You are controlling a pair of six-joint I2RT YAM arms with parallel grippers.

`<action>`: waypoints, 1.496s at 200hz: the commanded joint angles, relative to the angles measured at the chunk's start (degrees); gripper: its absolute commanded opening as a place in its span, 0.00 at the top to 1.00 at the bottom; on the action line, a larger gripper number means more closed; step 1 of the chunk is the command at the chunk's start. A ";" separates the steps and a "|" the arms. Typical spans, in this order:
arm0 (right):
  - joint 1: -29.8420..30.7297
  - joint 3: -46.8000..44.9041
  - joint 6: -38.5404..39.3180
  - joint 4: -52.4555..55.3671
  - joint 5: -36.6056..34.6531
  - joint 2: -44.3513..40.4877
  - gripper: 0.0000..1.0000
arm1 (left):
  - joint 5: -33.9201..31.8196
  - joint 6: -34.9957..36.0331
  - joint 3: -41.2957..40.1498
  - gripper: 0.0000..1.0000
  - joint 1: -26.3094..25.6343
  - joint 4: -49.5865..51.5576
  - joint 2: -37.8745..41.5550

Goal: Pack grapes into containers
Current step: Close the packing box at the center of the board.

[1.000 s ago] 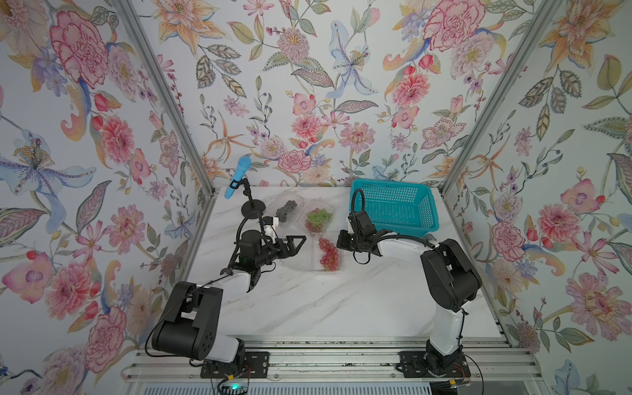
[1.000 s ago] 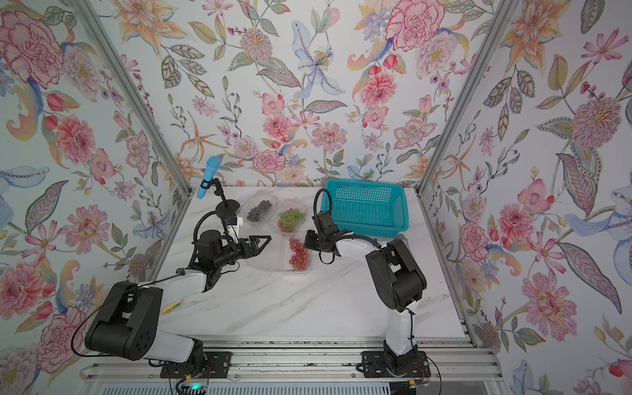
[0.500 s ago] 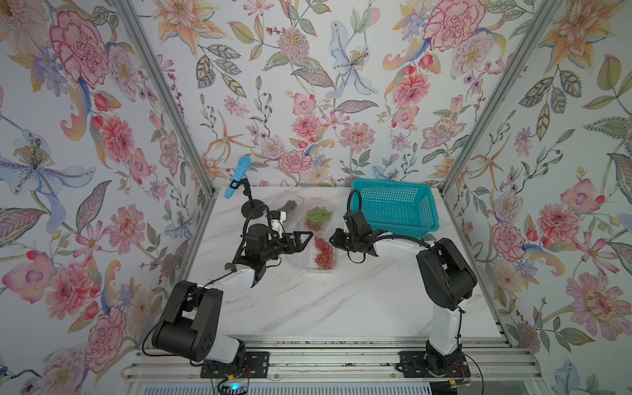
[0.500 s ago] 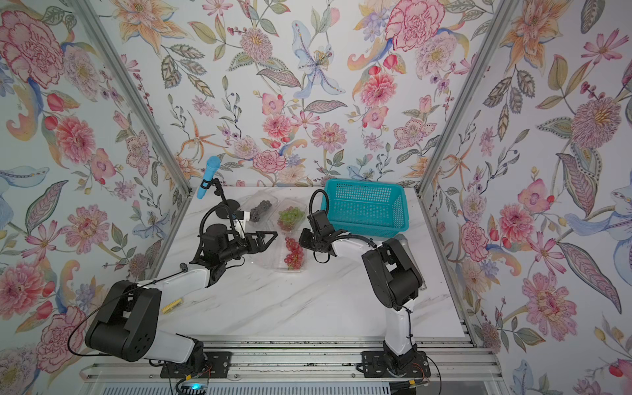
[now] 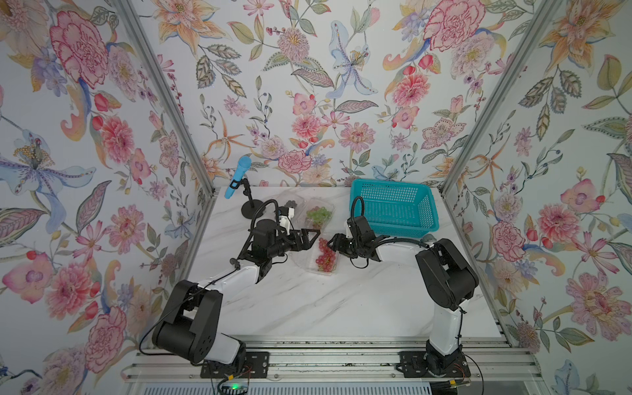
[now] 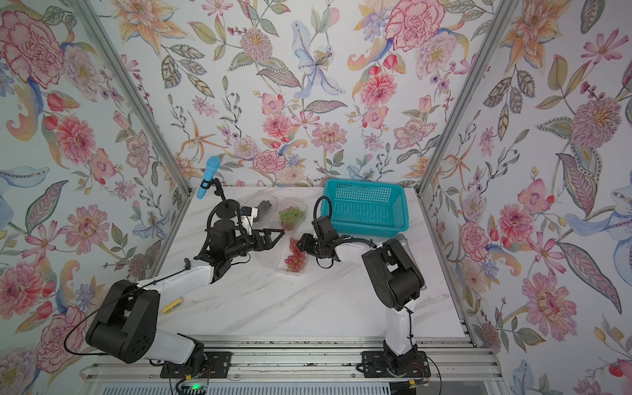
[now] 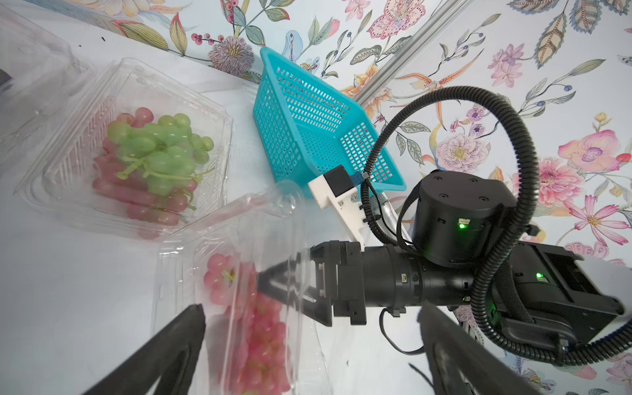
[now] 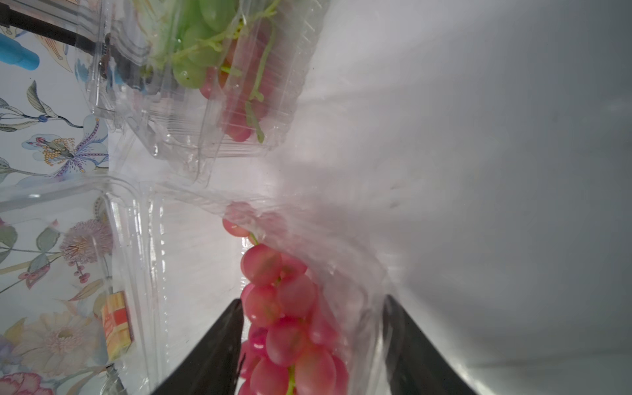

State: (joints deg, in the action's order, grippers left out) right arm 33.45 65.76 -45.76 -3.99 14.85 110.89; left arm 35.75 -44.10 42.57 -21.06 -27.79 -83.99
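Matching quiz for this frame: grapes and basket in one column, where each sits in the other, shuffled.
1 red grapes
2 green grapes
3 dark grapes
4 basket

A far container
B back right of table
C near container
D middle container, atop red ones

Pairs: 1-C, 2-D, 3-A, 4-B
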 commanded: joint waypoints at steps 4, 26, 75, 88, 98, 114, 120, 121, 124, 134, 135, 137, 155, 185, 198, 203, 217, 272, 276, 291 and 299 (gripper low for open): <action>-0.58 -1.28 -0.69 -3.93 2.24 -2.60 0.34 | -1.26 1.39 2.62 0.00 -1.26 3.25 -0.71; -0.84 -1.74 -0.96 -4.66 2.96 -2.86 0.27 | -2.33 1.38 3.56 0.00 -1.44 4.85 -1.34; -1.55 -3.52 -1.51 -6.28 4.22 -4.00 0.17 | -2.96 0.94 6.75 0.00 -1.97 8.00 -2.36; -1.72 -3.79 -1.61 -6.50 4.49 -4.27 0.12 | -3.13 0.69 7.71 0.00 -2.29 8.92 -2.58; -1.81 -4.20 -1.77 -6.84 4.72 -4.53 0.09 | -3.05 0.61 8.58 0.00 -2.47 9.68 -2.89; -1.90 -4.71 -1.94 -7.41 5.08 -4.80 0.06 | -3.63 1.16 10.29 0.00 -2.97 12.07 -3.42; -1.96 -4.84 -2.04 -7.57 5.15 -4.81 0.05 | -3.99 1.37 11.02 0.00 -3.09 13.33 -3.75; -1.97 -4.85 -2.05 -7.59 5.13 -4.81 0.05 | -4.05 1.42 11.12 0.00 -3.10 13.48 -3.78; -1.99 -4.92 -2.03 -7.61 5.12 -4.81 0.04 | -4.14 1.51 11.40 0.00 -3.11 13.97 -3.93; -2.07 -5.07 -2.01 -7.83 5.38 -4.81 0.03 | -4.28 1.47 12.00 0.00 -3.25 14.85 -4.34; -2.07 -5.09 -2.03 -7.81 5.42 -4.81 0.03 | -4.28 1.43 12.01 0.00 -3.22 14.86 -4.34; -2.12 -5.11 -2.05 -7.79 5.51 -4.81 0.03 | -4.28 1.39 12.08 0.00 -3.20 14.80 -4.37; -2.38 -6.09 -2.26 -8.72 5.76 -5.48 0.01 | -4.41 0.96 12.27 0.00 -3.50 14.78 -4.43; -3.46 -8.05 -2.22 -9.99 7.50 -7.49 0.00 | -4.81 0.20 12.89 0.00 -4.81 14.43 -4.71; -3.98 -9.05 -1.78 -10.31 8.14 -8.45 0.00 | -5.02 -0.16 13.15 0.00 -5.54 14.17 -5.00; -4.17 -9.40 -1.48 -10.63 8.42 -8.73 0.00 | -5.17 -0.27 13.32 0.00 -5.98 13.95 -5.17; -4.66 -10.43 -1.09 -11.66 9.72 -9.02 0.01 | -5.58 -0.71 13.83 0.00 -6.86 13.65 -5.22; -5.91 -13.22 -1.17 -15.13 13.67 -9.58 0.00 | -7.09 -3.39 13.78 0.00 -11.64 9.55 -9.03; -6.10 -13.54 -1.17 -15.29 13.63 -9.75 0.00 | -7.09 -3.62 13.77 0.00 -11.87 9.24 -9.33; -7.01 -14.56 -1.14 -15.61 13.71 -10.37 0.00 | -7.20 -3.72 13.77 0.00 -12.58 8.72 -10.36; -7.41 -15.22 -1.16 -15.85 13.76 -10.75 0.00 | -7.27 -3.73 13.69 0.00 -12.83 8.35 -10.69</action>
State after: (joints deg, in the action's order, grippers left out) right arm 27.51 52.34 -47.22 -17.69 27.51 102.94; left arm 29.56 -46.52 55.55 -32.86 -16.67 -93.21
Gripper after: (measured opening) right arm 0.995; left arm 0.997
